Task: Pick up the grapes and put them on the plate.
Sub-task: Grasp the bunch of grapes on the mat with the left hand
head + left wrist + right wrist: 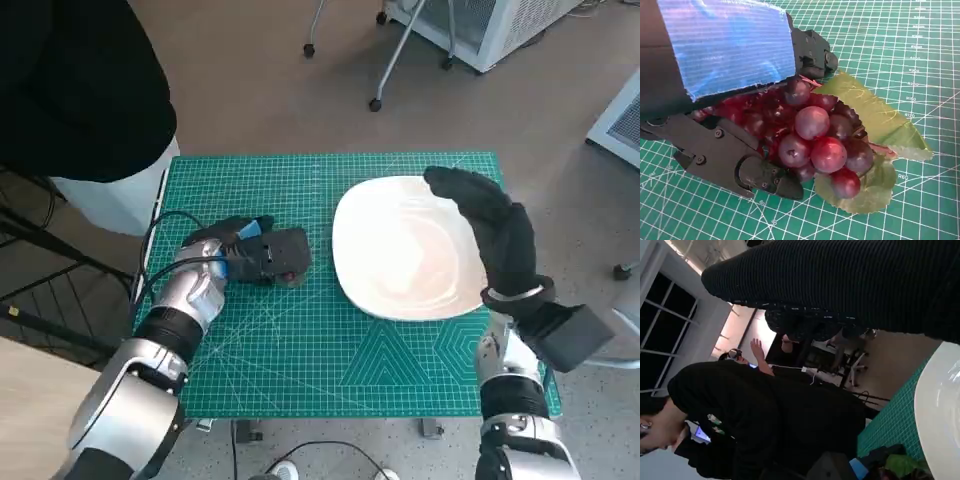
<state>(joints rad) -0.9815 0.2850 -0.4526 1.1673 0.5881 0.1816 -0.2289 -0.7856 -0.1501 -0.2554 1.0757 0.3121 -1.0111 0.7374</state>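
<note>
Left hand [262, 252] sits over the grapes [812, 142] on the green cutting mat [300, 350] covering the desk, left of the plate [405, 250] and apart from it. In the left wrist view the bunch of dark red grapes lies between the black fingers [735, 162]: one finger runs along one side of the bunch with its tip touching the lowest berries, a second finger [812, 50] arches over the opposite side near the stem. The fingers are spread around the bunch and touch it; whether the bunch is off the mat cannot be told. Green leaves [880, 115] stick out from under the grapes on the side away from the palm over the mat. Blue tape [730, 45] covers the back of the hand. Right hand [490, 225], gloved, hangs above the right edge of the white plate, fingers curved forward and slightly apart, holding nothing. A person in black [740, 420] shows in the right wrist view, beyond the desk's far side.
</note>
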